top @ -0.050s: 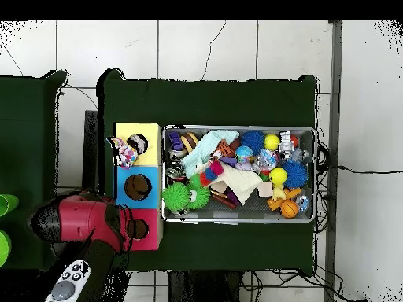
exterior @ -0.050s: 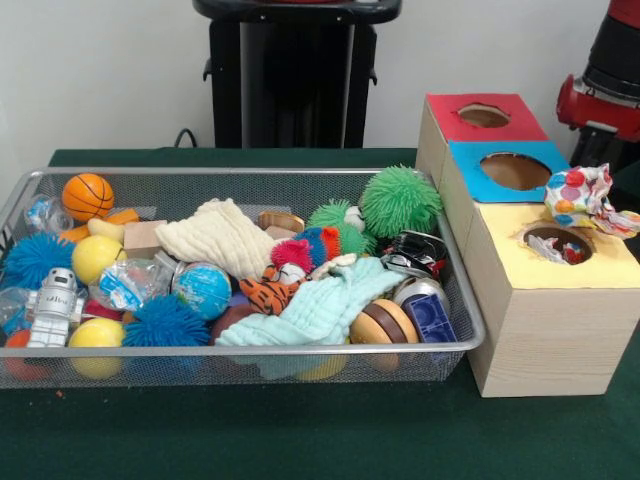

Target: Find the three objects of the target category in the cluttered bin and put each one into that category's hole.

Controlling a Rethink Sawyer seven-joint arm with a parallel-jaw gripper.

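Your red and black arm (top @ -0.050s: 83,222) sits low over the box's red end, and you can't tell how its gripper stands from either view. Right by it, the wooden sorting box (exterior @ -0.050s: 545,330) shows three holes: red top (exterior @ -0.050s: 484,115), blue top (exterior @ -0.050s: 515,171), yellow top (exterior @ -0.050s: 557,243). A crumpled spotted paper wrapper (exterior @ -0.050s: 585,197) rests at the yellow hole's edge, more crinkled scraps inside. Beside the box, the silver mesh bin (exterior @ -0.050s: 240,372) is packed: green spiky ball (exterior @ -0.050s: 400,200), orange basketball (exterior @ -0.050s: 87,195), mint cloth (exterior @ -0.050s: 325,305).
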